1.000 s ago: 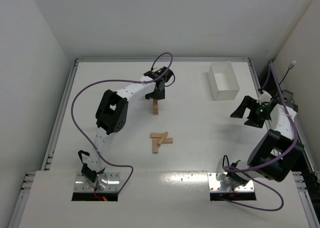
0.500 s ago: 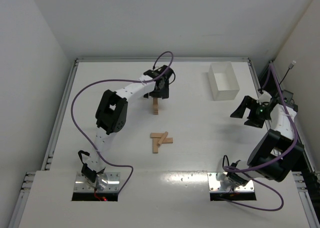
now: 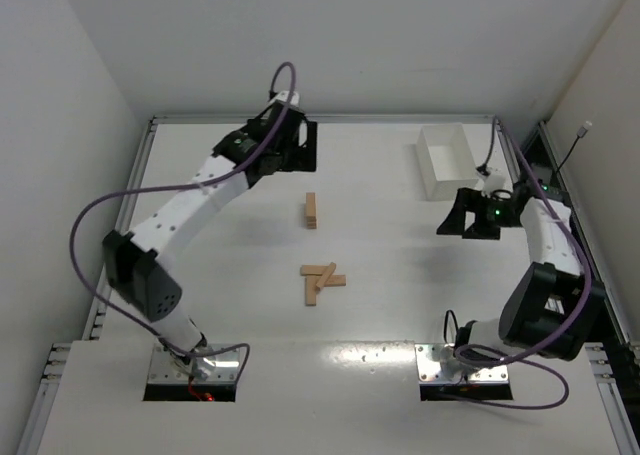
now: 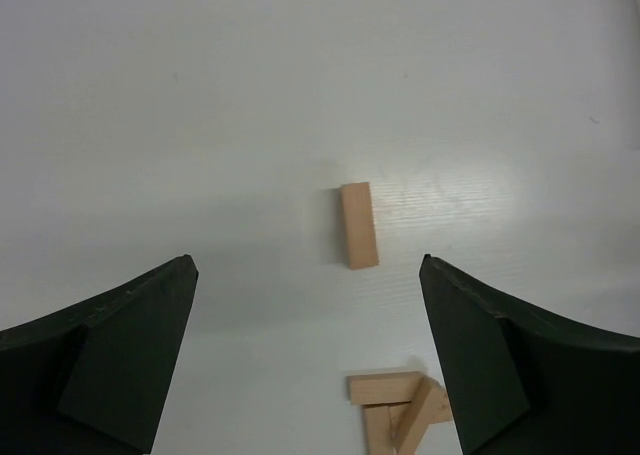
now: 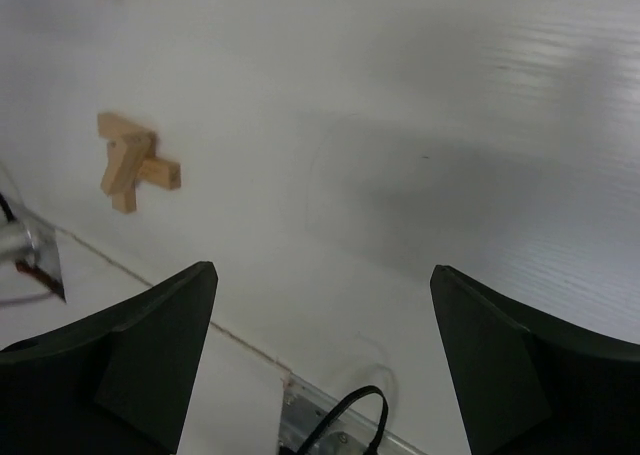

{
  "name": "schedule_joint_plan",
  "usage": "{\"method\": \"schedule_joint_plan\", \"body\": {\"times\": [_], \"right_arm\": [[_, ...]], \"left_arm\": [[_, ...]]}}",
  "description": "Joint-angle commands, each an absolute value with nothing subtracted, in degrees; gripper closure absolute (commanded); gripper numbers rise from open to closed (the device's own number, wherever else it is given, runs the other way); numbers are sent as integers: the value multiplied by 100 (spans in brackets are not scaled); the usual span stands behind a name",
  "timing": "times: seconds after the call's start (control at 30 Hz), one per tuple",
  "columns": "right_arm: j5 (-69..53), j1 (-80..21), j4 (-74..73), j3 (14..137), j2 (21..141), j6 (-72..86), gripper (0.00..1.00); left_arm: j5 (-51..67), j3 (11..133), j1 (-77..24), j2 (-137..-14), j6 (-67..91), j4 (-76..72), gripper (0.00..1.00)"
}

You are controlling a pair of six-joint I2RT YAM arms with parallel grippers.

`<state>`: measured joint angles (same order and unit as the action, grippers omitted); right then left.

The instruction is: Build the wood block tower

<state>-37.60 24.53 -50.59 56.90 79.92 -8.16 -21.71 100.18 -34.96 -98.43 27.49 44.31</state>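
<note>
The tower (image 3: 311, 211), at the middle of the desk a little toward the far edge, is too small in the top view to count its layers. From the left wrist only its top block (image 4: 359, 225) shows; the blocks below are hidden under it. The right wrist view cuts the tower at its upper border. The loose wood blocks (image 3: 322, 280), nearer the near edge, overlap, so their number is not certain, and the left wrist view cuts this pile at its bottom border. A black cable (image 5: 345, 415) is cut by the bottom border of the right wrist view.
</note>
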Motion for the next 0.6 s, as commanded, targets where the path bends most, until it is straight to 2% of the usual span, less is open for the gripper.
{"method": "schedule_joint_plan", "body": {"times": [0.0,0.1,0.27,0.37,0.43,0.5,0.57], "right_arm": [[-4376,1665,-5404,6186,7761,-1860,16],[-4543,960,-5940,6537,7822,-2616,17],[-4160,-1157,-6469,7144,8216,-4068,19],[-3528,-2455,-6286,7408,8611,-4473,25],[-3018,-3229,-5883,7514,8762,-4630,35],[-2770,-3593,-5644,7567,8955,-4807,41],[-2444,-3989,-5302,7506,9017,-5132,42]], "left_arm": [[-2558,9318,-3042,-9021,2435,4377,7],[-1972,8632,-2217,-8632,2093,4377,1],[-1284,7955,-1040,-8350,1671,4465,1],[-862,7840,-713,-8227,1478,4465,1],[-694,7840,-555,-8165,1406,4518,1],[-694,7901,-467,-8104,1327,4649,1],[-694,7954,-318,-8051,1275,4719,1]]}}
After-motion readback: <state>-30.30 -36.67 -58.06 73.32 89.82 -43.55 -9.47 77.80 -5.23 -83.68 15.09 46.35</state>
